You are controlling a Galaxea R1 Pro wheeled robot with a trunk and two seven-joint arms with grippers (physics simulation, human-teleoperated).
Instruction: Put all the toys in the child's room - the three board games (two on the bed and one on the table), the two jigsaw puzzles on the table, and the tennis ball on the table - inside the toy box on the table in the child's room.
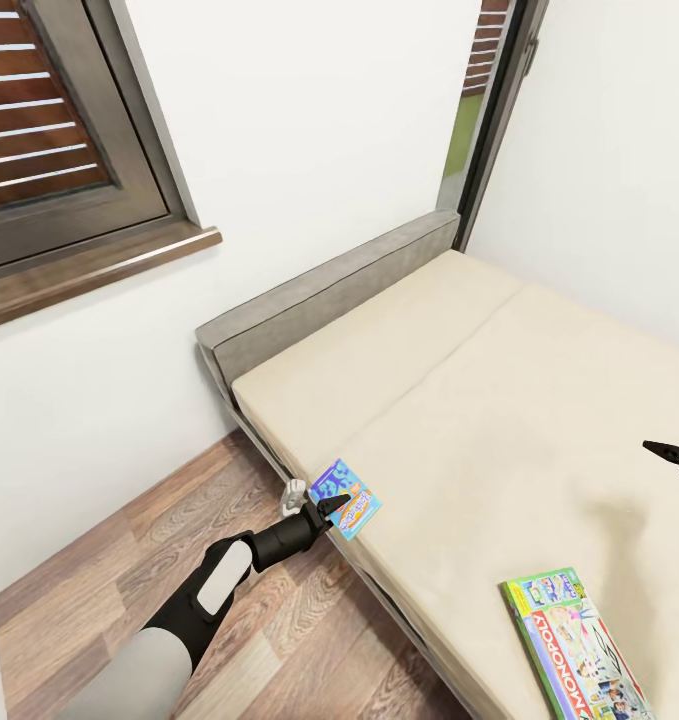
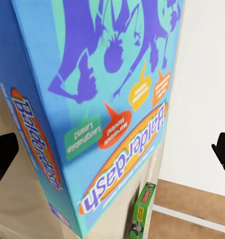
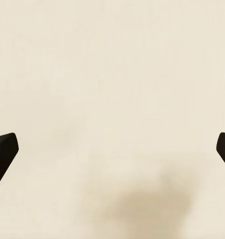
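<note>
White walls (image 1: 309,130). Wood-plank floor (image 1: 179,540) below and beside the left pincer (image 1: 331,506). Bed: cream mattress (image 1: 479,420) ahead of that pincer and under the right pincer (image 1: 651,448), grey padded headboard (image 1: 329,295) beyond it against the wall. Dark-framed window with brown slatted shutter (image 1: 39,110) and wooden sill (image 1: 89,265) up past the left pincer. Tall narrow dark-framed window (image 1: 484,110) in the far corner. Light even, soft shadow on the mattress.
</note>
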